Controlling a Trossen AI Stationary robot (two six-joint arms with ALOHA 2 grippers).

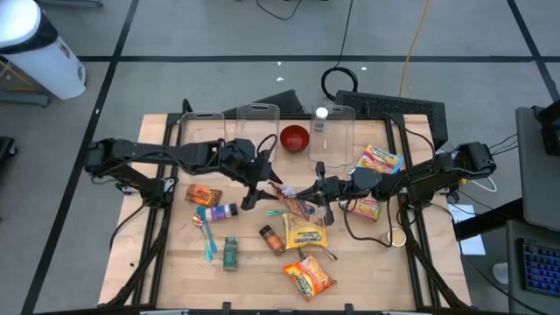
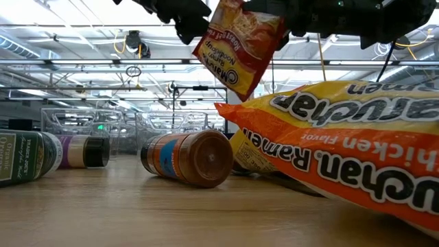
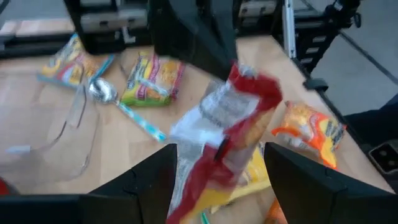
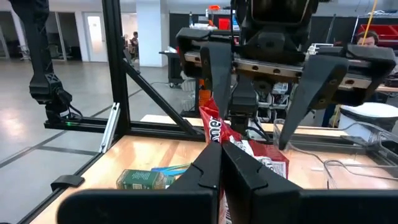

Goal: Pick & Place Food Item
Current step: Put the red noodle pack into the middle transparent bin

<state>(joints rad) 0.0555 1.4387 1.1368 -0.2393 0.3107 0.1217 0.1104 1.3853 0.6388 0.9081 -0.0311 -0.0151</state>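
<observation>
High view showed the red packet [image 1: 296, 206] held above mid-table [image 1: 175, 262], pinched at one edge by the right pincer [image 1: 322, 194], its fingers pressed together on it. Left pincer [image 1: 259, 185] stood spread just beside the packet. A spice jar [image 1: 271, 239] lay nearby.

Between the two open dark fingers of the left tool [image 3: 217, 171] hangs a crumpled red and yellow noodle packet [image 3: 227, 140], held from above by another dark tool [image 3: 205, 46]. On the wooden surface [image 3: 37, 118] lie a metal spoon with blue handle [image 3: 121, 102] and an orange ramen packet [image 3: 308, 127].
</observation>
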